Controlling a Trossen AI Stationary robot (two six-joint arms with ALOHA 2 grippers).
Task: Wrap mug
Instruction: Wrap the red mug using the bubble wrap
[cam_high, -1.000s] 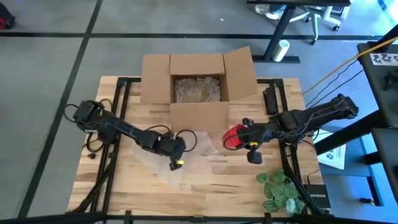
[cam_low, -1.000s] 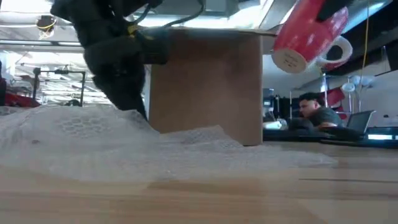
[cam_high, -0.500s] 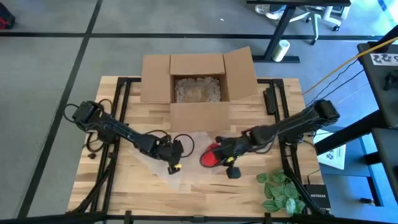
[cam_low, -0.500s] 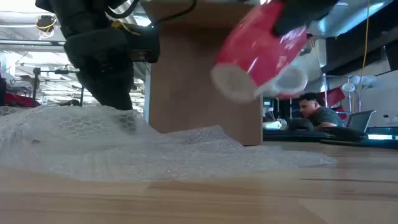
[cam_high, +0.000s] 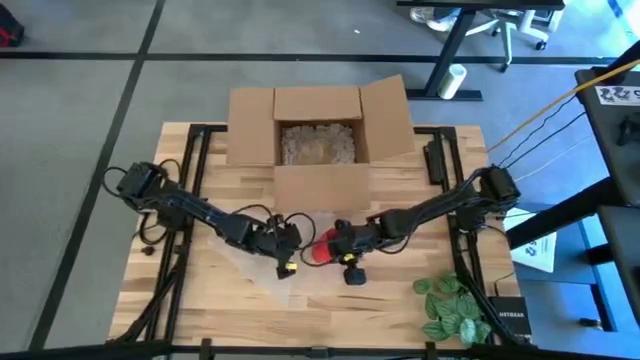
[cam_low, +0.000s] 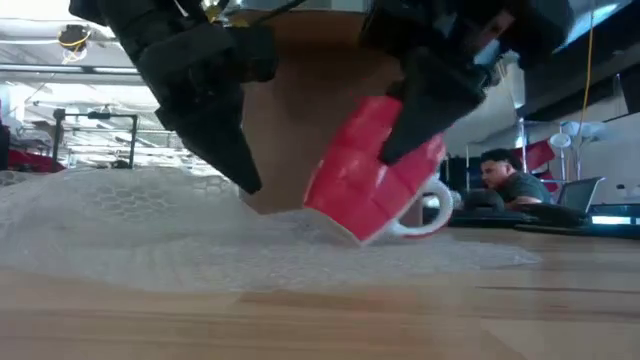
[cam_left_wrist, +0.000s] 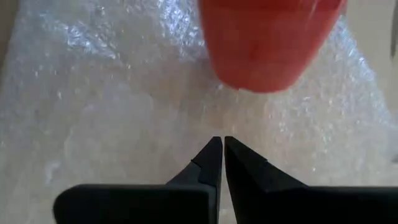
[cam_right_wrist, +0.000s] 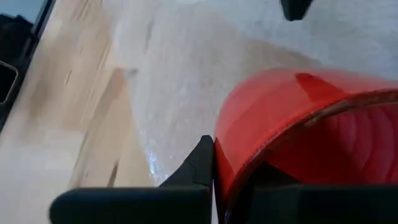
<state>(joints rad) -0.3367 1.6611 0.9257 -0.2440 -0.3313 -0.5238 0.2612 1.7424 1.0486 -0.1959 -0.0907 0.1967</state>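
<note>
The red mug (cam_high: 322, 249) sits tilted on the bubble wrap (cam_low: 120, 230) near the middle of the table, its base edge touching the sheet and its white handle (cam_low: 428, 212) turned toward the right in the low view. The right gripper (cam_high: 338, 243) holds it by the rim: in the right wrist view one dark finger (cam_right_wrist: 198, 163) lies against the outside of the red wall while the other is hidden inside the cup, so the jaws are pinched on the mug's wall. The left gripper (cam_high: 284, 242) hangs just beside the mug on its left, above the bubble wrap, with its two fingers (cam_left_wrist: 211, 162) pressed together and nothing between them; in the left wrist view the mug (cam_left_wrist: 267, 37) shows just ahead of those fingertips. The bubble wrap lies spread and slightly rumpled over the wooden table (cam_high: 200, 300), reaching under both grippers. Behind it, at the far side of the table, stands an open cardboard box (cam_high: 318, 125) with crumpled packing paper (cam_high: 318, 142) inside and its flaps folded out. A green plant (cam_high: 452, 305) rests at the near right corner of the table. In the room beyond, the low view shows a seated person (cam_low: 505, 180) at a desk on the right, and the high view shows grey floor and an office chair base (cam_high: 490, 25) at the far right.
</note>
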